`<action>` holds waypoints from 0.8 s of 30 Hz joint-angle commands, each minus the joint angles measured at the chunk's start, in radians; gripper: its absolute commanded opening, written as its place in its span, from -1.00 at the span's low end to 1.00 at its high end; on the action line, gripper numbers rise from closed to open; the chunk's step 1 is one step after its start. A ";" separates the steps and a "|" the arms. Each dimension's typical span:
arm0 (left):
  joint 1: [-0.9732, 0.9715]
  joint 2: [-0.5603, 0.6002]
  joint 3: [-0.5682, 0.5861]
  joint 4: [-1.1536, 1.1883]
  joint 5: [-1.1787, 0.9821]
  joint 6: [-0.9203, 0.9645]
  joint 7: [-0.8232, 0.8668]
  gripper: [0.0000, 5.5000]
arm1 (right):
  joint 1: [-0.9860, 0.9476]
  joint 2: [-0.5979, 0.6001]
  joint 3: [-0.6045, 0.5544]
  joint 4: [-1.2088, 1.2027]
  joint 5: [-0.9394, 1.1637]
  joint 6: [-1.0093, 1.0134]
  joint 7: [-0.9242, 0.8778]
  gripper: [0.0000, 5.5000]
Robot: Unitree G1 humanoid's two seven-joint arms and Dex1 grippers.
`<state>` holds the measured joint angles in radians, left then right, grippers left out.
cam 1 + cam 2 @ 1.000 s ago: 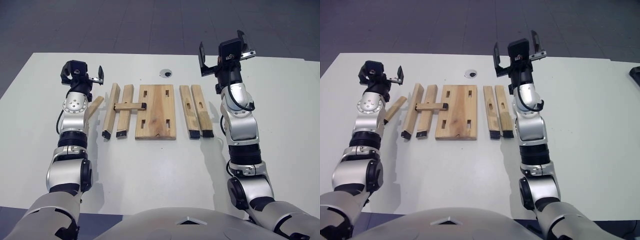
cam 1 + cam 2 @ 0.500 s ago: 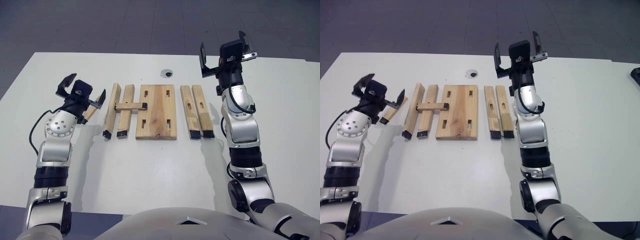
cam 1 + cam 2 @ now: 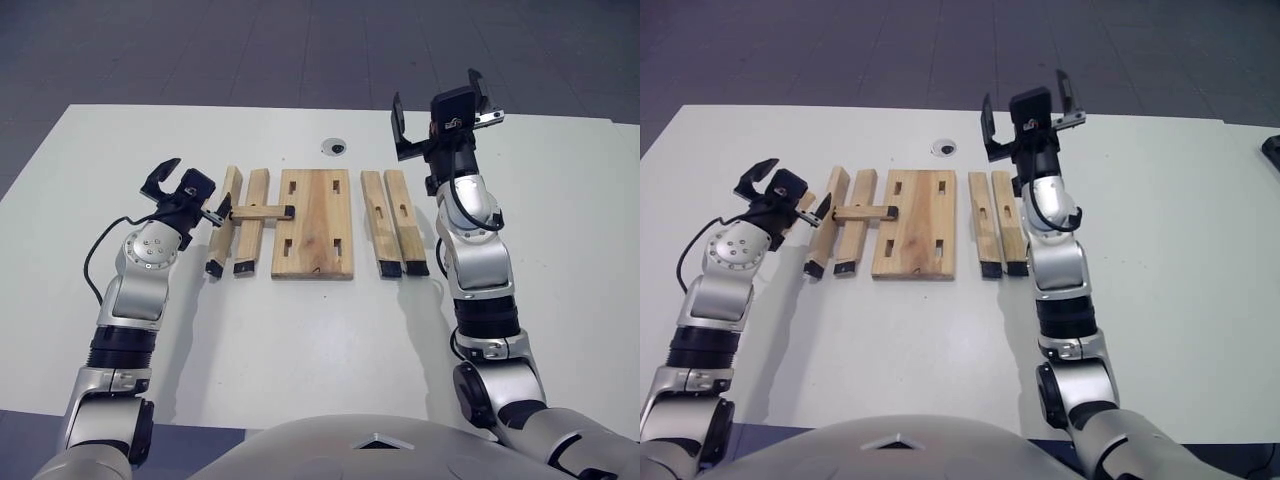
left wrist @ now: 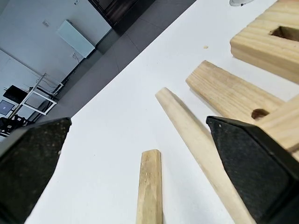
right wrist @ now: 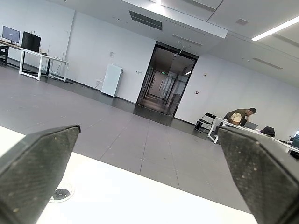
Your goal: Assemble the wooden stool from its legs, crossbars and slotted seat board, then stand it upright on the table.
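My left end effector [image 3: 188, 194], spread at centre left over the loose crossbar [image 4: 150, 187], could nudge the adjacent leg [image 3: 217, 245] if it drops off-centre.

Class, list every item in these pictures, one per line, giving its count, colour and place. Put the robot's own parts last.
table: one, white, under everything.
seat board: one, light wood with four slots, lying flat mid-table.
legs: four, light wood with black ends, lying flat, two on each side of the seat board.
crossbars: two, light wood; one lies across the left pair of legs, one on the table below the left claw.
cable hole: one, grey, in the table beyond the seat board.
left claw: one, black, open, low beside the outer left leg.
right claw: one, black, open, raised beyond the right legs.
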<state>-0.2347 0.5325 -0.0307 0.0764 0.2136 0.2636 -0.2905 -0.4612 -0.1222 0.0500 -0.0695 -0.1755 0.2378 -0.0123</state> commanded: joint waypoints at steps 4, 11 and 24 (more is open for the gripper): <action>-0.027 0.006 0.007 0.153 0.025 0.022 0.033 0.96 | 0.003 0.009 0.000 -0.004 -0.005 0.003 -0.009 0.96; -0.033 -0.004 0.006 0.204 0.029 0.006 0.048 0.96 | 0.002 0.012 0.000 -0.004 -0.006 0.001 -0.011 0.96; -0.030 -0.008 0.083 0.190 0.002 0.011 0.123 0.96 | 0.011 0.012 -0.001 -0.011 -0.007 0.004 -0.012 0.96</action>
<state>-0.2669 0.5251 0.0482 0.2685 0.2129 0.2707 -0.1740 -0.4548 -0.1125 0.0501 -0.0697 -0.1756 0.2373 -0.0206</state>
